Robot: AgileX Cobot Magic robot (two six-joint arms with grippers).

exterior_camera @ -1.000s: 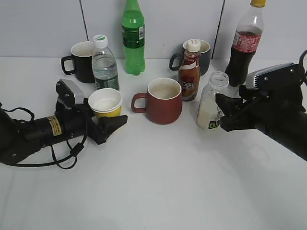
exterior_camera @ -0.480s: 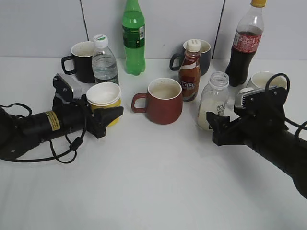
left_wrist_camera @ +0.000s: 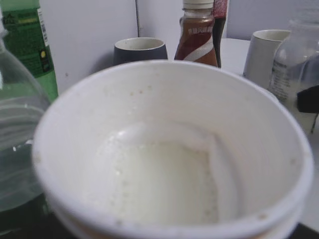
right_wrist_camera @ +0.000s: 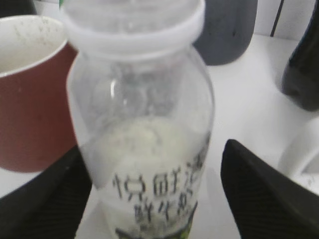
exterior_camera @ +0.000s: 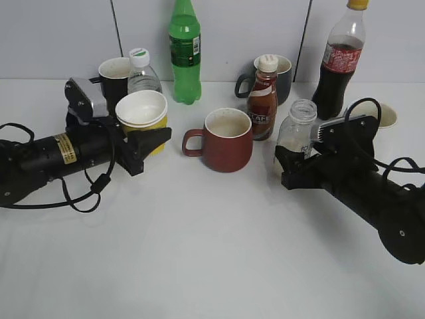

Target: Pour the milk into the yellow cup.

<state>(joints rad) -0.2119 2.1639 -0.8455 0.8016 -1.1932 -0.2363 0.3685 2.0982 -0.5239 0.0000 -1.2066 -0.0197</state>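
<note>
The yellow cup (exterior_camera: 141, 110) is held off the table at the left by my left gripper (exterior_camera: 147, 147), which is shut on it. In the left wrist view the cup's white inside (left_wrist_camera: 164, 174) fills the frame, with a pale whitish pool at the bottom. The milk bottle (exterior_camera: 297, 131) stands upright on the table right of the middle, capless and about half full. My right gripper (exterior_camera: 292, 169) is open, with one finger on each side of the bottle's lower half (right_wrist_camera: 144, 149). There is a gap at the right finger (right_wrist_camera: 152, 147).
A red-brown mug (exterior_camera: 227, 141) stands between cup and milk, with the coffee bottle (exterior_camera: 262, 100) behind it. At the back are a water bottle (exterior_camera: 141, 74), black mug (exterior_camera: 111, 68), green bottle (exterior_camera: 184, 53), dark mug (exterior_camera: 284, 73), cola bottle (exterior_camera: 342, 56) and white mug (exterior_camera: 384, 114).
My left gripper has lifted the yellow cup straight up. My right arm has swung lower and to the left, uncovering the white mug, and its fingers now flank the standing milk bottle.
</note>
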